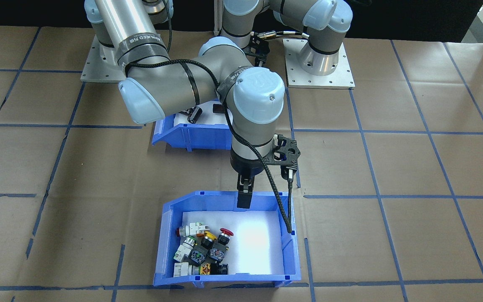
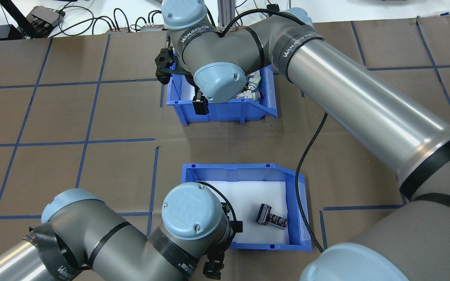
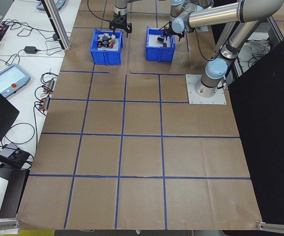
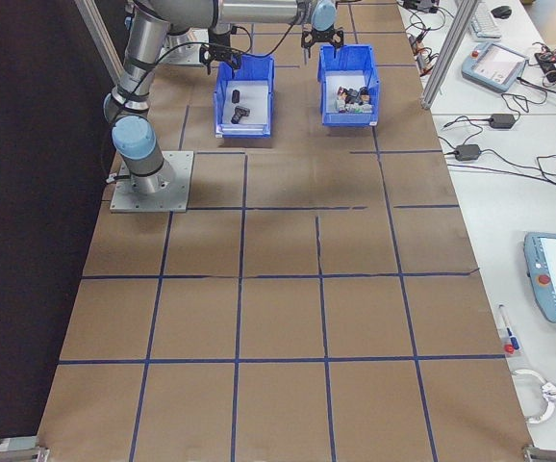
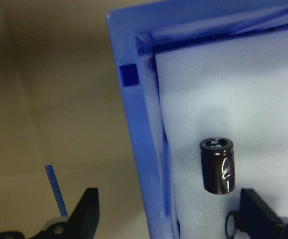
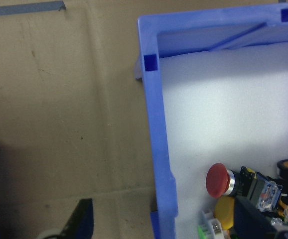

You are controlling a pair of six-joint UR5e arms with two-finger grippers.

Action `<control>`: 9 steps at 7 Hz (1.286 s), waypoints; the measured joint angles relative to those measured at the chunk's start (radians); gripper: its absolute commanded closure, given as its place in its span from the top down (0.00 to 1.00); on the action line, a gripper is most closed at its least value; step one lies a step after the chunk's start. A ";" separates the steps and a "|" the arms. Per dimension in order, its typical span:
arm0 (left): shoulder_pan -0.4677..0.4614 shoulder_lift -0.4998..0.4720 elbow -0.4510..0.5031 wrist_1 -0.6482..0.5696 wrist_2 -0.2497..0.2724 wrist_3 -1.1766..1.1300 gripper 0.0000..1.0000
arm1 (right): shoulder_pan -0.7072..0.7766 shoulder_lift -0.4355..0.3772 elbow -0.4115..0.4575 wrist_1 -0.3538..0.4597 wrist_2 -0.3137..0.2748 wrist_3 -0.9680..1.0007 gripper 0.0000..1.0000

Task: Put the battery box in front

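The battery box (image 2: 240, 168) is a blue bin with a white foam liner, on the robot's side of the table. Dark cylindrical batteries (image 2: 268, 217) lie in it. My left gripper (image 2: 213, 269) is open at the box's near wall. In the left wrist view the fingers straddle that wall (image 5: 139, 124), one outside and one inside next to a battery (image 5: 217, 165). My right gripper (image 2: 200, 106) is open astride the wall of the other blue bin (image 1: 224, 277), which holds colourful push-button switches (image 1: 201, 249). In the front-facing view the right arm partly hides the battery box (image 1: 191, 136).
Brown paper with blue tape lines (image 2: 92, 109) covers the table. The switch bin (image 2: 229, 111) stands beyond the battery box, about one grid square away. A black cable (image 2: 307, 156) hangs from the right arm beside the battery box. Cables and devices lie past the far edge.
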 measured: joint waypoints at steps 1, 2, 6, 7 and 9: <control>0.000 -0.004 -0.003 -0.002 0.000 -0.005 0.82 | 0.002 0.016 0.004 -0.015 -0.005 -0.025 1.00; 0.000 -0.006 -0.006 -0.002 -0.005 -0.011 0.80 | 0.002 0.034 0.006 -0.035 -0.008 -0.035 1.00; -0.002 -0.032 -0.008 0.007 -0.063 -0.025 0.60 | 0.010 0.076 0.009 -0.080 -0.045 -0.028 0.63; -0.002 -0.041 -0.008 0.018 -0.064 -0.026 0.36 | 0.017 0.078 0.010 -0.081 -0.048 -0.027 0.42; -0.003 -0.044 -0.011 0.044 -0.062 -0.027 0.12 | 0.022 0.077 0.011 -0.081 -0.053 -0.030 0.14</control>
